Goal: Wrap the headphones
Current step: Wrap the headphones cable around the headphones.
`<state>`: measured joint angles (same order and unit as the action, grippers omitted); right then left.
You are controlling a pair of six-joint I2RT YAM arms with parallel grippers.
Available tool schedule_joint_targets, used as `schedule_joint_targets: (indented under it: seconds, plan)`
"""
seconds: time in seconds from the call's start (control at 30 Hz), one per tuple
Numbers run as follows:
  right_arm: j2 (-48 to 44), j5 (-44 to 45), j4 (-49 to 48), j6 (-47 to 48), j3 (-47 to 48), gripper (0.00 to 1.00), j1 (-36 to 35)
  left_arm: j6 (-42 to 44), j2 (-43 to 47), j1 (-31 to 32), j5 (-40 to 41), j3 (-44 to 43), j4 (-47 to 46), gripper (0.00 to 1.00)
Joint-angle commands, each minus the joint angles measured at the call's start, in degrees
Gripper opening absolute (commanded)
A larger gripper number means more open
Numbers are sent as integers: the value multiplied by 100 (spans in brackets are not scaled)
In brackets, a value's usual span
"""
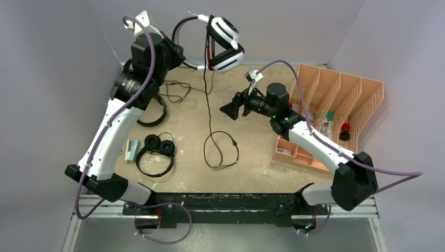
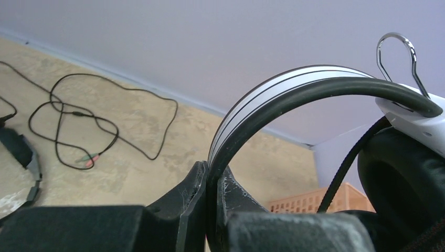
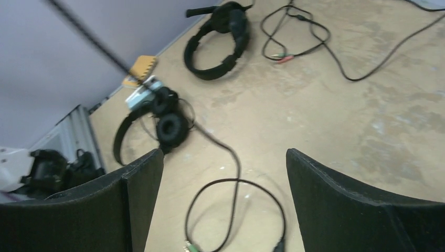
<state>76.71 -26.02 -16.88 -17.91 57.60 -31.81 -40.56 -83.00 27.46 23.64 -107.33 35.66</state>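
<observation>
The white-and-black headphones (image 1: 226,44) hang in the air at the back, and my left gripper (image 1: 180,54) is shut on their headband (image 2: 294,86). In the left wrist view the band sits pinched between the jaws of this gripper (image 2: 214,181), with an ear cup (image 2: 406,178) at the right. Their thin black cable drops to a loop (image 1: 221,151) on the table. My right gripper (image 1: 228,111) hovers open over that loop (image 3: 237,210), nothing between the fingers of this gripper (image 3: 223,181). The small black headphones (image 1: 157,148) and the larger black pair (image 1: 155,114) lie at the left.
An orange divided organizer (image 1: 336,107) stands at the right beside my right arm. A small white-grey object (image 1: 131,149) lies by the small headphones (image 3: 163,123). The larger pair (image 3: 220,37) has its cable (image 3: 299,31) spread loosely on the tan table. Purple walls close the back.
</observation>
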Motion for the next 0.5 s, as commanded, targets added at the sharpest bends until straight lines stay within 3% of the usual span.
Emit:
schedule_joint_targets:
  seconds: [0.0, 0.17, 0.47]
  plan:
    - [271, -121, -717, 691, -69, 88, 237, -346, 357, -17, -337, -552, -577, 0]
    - [790, -1067, -2363, 662, -484, 88, 69, -348, 335, -13, -451, -789, -554, 0]
    - [1598, -813, -4260, 255, -895, 86, -513, -354, 214, -13, -613, -1255, -441, 0]
